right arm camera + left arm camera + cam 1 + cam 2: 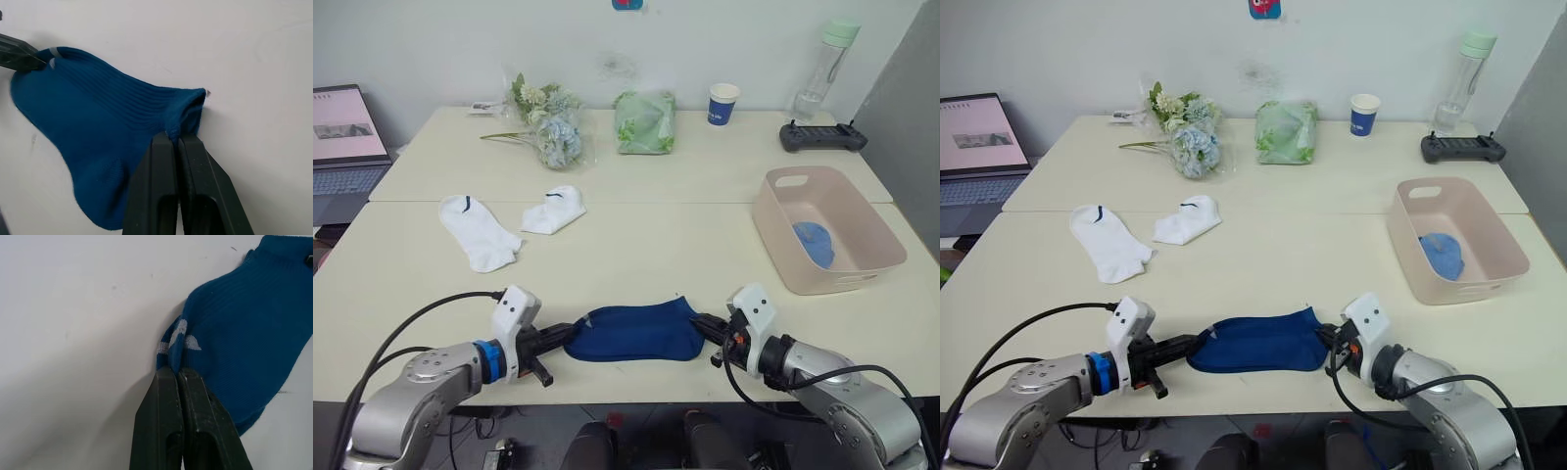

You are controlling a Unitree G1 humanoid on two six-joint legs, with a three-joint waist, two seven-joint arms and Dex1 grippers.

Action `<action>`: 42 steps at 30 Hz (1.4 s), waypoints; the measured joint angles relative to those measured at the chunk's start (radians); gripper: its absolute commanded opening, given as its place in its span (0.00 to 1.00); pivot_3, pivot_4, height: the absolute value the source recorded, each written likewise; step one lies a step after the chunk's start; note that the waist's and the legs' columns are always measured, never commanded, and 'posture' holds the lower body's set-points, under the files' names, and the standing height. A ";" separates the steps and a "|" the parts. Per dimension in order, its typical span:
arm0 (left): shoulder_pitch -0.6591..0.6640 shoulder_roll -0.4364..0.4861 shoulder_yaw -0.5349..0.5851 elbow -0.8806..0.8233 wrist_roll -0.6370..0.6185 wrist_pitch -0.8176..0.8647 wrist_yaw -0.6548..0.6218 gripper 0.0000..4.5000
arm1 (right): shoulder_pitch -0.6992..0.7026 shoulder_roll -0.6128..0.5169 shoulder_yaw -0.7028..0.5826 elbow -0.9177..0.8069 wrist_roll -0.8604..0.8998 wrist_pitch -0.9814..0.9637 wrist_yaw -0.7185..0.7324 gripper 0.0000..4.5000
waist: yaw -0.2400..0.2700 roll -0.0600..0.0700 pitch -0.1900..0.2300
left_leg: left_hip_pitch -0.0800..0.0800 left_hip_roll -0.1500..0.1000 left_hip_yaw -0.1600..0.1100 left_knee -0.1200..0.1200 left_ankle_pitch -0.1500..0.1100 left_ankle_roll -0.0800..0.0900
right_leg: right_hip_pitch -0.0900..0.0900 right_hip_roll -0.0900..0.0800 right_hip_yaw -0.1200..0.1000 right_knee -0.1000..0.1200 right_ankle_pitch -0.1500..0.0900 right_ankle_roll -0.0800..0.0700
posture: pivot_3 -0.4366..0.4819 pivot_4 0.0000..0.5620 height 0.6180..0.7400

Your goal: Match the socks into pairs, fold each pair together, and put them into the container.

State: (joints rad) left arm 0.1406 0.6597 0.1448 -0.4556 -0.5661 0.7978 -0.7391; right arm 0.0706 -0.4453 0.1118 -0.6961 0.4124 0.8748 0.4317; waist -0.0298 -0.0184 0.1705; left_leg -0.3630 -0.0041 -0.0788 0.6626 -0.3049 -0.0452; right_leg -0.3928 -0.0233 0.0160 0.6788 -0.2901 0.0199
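Observation:
A navy sock [634, 333] lies flat near the table's front edge, stretched between both grippers; I cannot tell whether a second one lies under it. My left gripper [177, 372] is shut on its grey-marked end. My right gripper [175, 136] is shut on the opposite end. Two white socks [478, 230] [555, 209] with dark cuff marks lie apart at the left middle of the table. The pale pink container [770, 233] stands at the right, with a light blue bundle of sock [815, 242] inside it.
Along the back of the table are artificial flowers [548, 122], a green bag [644, 122], a paper cup [723, 104], a clear bottle [822, 69] and a black controller [822, 137]. A laptop [342, 137] sits off the table's left side.

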 measured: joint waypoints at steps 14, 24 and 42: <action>0.042 0.005 -0.022 -0.005 0.061 -0.116 0.006 0.34 | -0.020 0.002 0.024 0.028 -0.006 -0.005 -0.031 0.24 | 0.000 0.000 0.000 | 0.001 0.000 0.000 0.000 0.000 0.000 | 0.001 0.000 0.000 0.000 0.000 0.000 | 0.48 0.27 1.00; 0.003 0.037 0.082 0.008 0.043 -0.188 -0.020 0.78 | -0.038 0.021 -0.038 -0.020 0.004 -0.113 -0.033 0.89 | 0.000 0.000 0.000 | 0.001 0.000 -0.001 0.000 0.000 0.000 | 0.001 0.000 -0.001 0.000 0.000 0.000 | 0.48 0.27 1.00; -0.243 0.031 -0.243 0.141 0.136 -0.305 -0.188 0.00 | -0.162 -0.031 0.186 0.119 -0.081 -0.181 0.092 0.01 | 0.000 0.000 0.000 | 0.001 0.000 -0.001 0.000 0.000 0.000 | 0.002 0.001 -0.002 0.000 0.000 0.000 | 0.48 0.27 1.00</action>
State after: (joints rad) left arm -0.1021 0.6903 -0.0986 -0.3149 -0.4299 0.4926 -0.9272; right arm -0.0916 -0.4765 0.2977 -0.5769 0.3313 0.6934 0.5237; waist -0.0294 -0.0182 0.1708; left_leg -0.3622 -0.0039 -0.0802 0.6626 -0.3050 -0.0449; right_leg -0.3910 -0.0223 0.0142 0.6788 -0.2902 0.0200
